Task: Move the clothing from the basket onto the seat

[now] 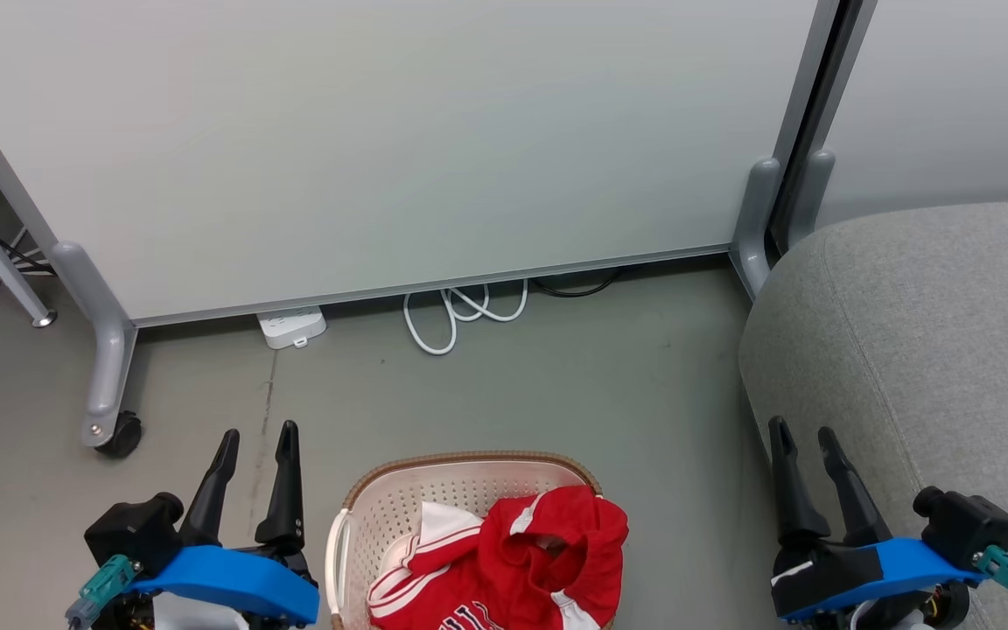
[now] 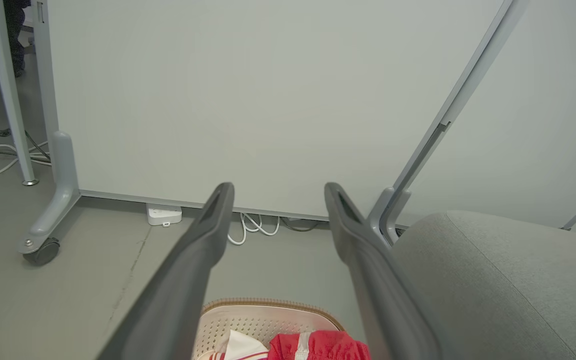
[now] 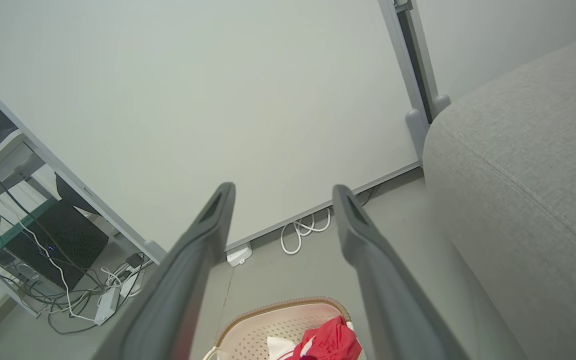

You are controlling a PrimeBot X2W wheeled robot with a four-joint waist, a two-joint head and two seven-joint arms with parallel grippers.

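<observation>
Left hand: your left hand (image 1: 260, 430) is at the lower left of the head view. Its two dark fingers are spread wide with nothing between them. It hangs over the floor (image 1: 556, 376), just beside the basket's left side and not touching it.
Basket: the basket (image 1: 469, 458) stands on the floor between your two hands. The bottom edge of the head view cuts off its near part.
Clothing: the clothing (image 1: 539, 551) lies heaped inside the basket, toward its right side. A bunched red piece with white trim is on top, and a red-and-white striped piece lies lower and to the left. A bit of black-and-white lettering shows at the picture's bottom edge. The red heap seems to lap over the right rim.
Right hand: your right hand (image 1: 802, 429) is at the lower right, fingers spread wide and holding nothing. It shows against the seat's near-left edge; you cannot tell whether it touches the fabric.
Seat: the seat (image 1: 924, 332) rises to the right of the basket, near it but apart. No red cloth lies on the part you can see.
Done: nothing yet, as far as you can judge; both garments are in the basket.
Left: all of it. Each garment has to be gripped, lifted clear of the rim, carried right and laid on the seat.
</observation>
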